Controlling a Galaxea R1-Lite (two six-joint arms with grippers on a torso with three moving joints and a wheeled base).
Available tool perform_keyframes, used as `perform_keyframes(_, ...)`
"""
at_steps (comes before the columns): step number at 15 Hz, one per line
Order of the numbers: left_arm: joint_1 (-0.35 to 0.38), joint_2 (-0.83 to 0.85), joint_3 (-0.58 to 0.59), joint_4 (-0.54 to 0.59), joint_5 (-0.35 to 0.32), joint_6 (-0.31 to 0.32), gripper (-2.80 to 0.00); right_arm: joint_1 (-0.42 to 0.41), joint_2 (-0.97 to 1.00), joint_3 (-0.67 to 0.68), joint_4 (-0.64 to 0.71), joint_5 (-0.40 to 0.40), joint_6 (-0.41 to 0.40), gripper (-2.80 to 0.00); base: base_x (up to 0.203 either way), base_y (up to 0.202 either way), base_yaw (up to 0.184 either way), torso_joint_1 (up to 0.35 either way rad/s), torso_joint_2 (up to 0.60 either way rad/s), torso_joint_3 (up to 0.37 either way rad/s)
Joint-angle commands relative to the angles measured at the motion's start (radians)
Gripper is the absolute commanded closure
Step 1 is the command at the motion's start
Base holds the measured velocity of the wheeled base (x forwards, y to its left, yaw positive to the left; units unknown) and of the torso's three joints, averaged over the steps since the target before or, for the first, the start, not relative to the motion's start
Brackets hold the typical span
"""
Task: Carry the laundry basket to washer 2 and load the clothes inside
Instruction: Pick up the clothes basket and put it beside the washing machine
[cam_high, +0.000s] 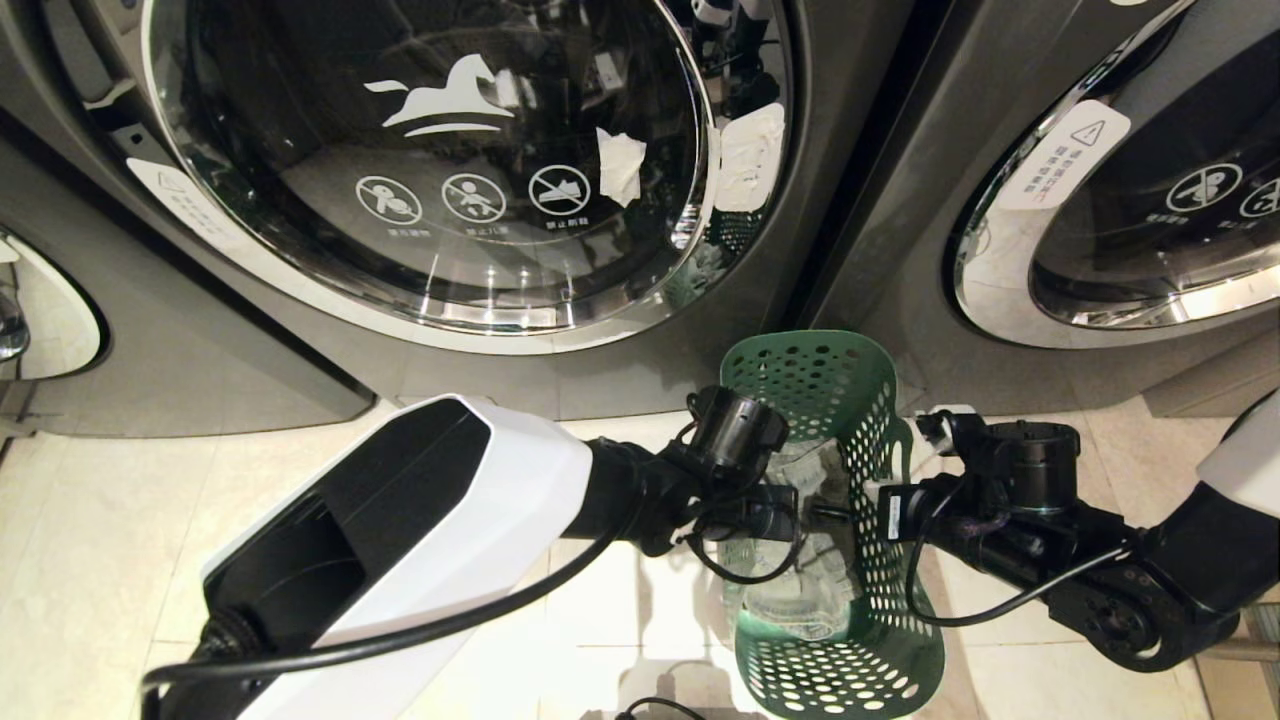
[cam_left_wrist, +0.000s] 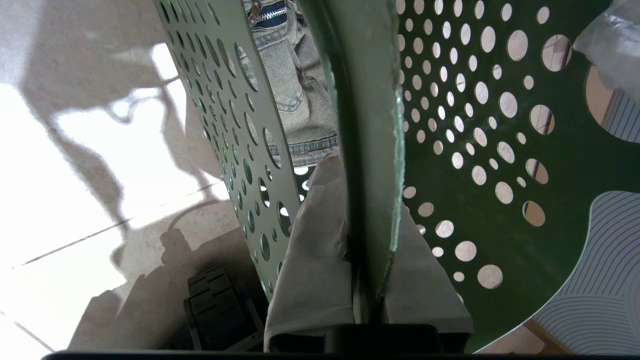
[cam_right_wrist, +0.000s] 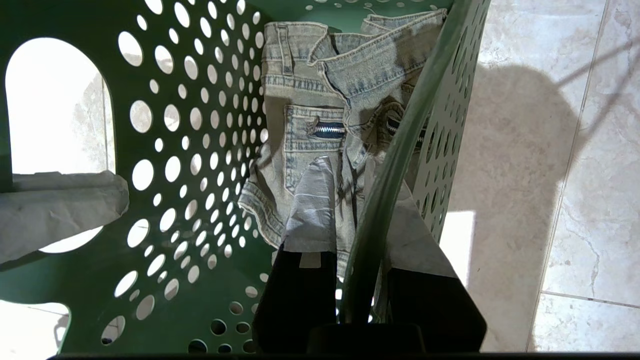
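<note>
Pale marble-tile floor (cam_high: 100, 520), grey machine fronts (cam_high: 860, 200)

Closed washer door (cam_high: 430, 160) fills the upper left of the head view, blocking the drum. Green basket (cam_high: 860, 640) sits lower centre, both arms crowding its rims. Open tile floor (cam_high: 90, 560) lies lower left, free for passage.

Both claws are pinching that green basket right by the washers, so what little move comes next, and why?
Probably set the basket down on the floor. The left claw and right claw each clamp a side rim, the denim clothes are inside, and the washer door ahead looks closed, so a claw must be freed.
</note>
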Motion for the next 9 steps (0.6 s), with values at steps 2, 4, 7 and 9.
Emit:
perform_keyframes(2,0.000,0.004,0.001,-0.005,0.000,-0.003,0.00,-0.001,0.003,0.009,-0.007,0.000,-0.007,0.00,0.000,0.000,0.000,0.000,0.00,0.000)
perform_keyframes(4,0.000,0.007,-0.004,-0.006,0.000,-0.004,-2.80,0.000,0.002,0.016,-0.007,-0.001,-0.015,-2.80,0.000,0.000,0.000,0.000,0.00,0.000)
perform_keyframes(7,-0.001,0.010,-0.007,-0.004,0.038,-0.003,-2.80,-0.001,0.003,0.011,-0.007,-0.015,-0.012,-2.80,0.000,0.000,0.000,0.000,0.00,0.000)
perform_keyframes(9,-0.002,0.001,0.000,0.006,0.050,0.000,-2.80,0.000,-0.003,0.017,-0.006,-0.032,-0.021,-2.80,0.000,0.000,0.000,0.000,0.00,0.000)
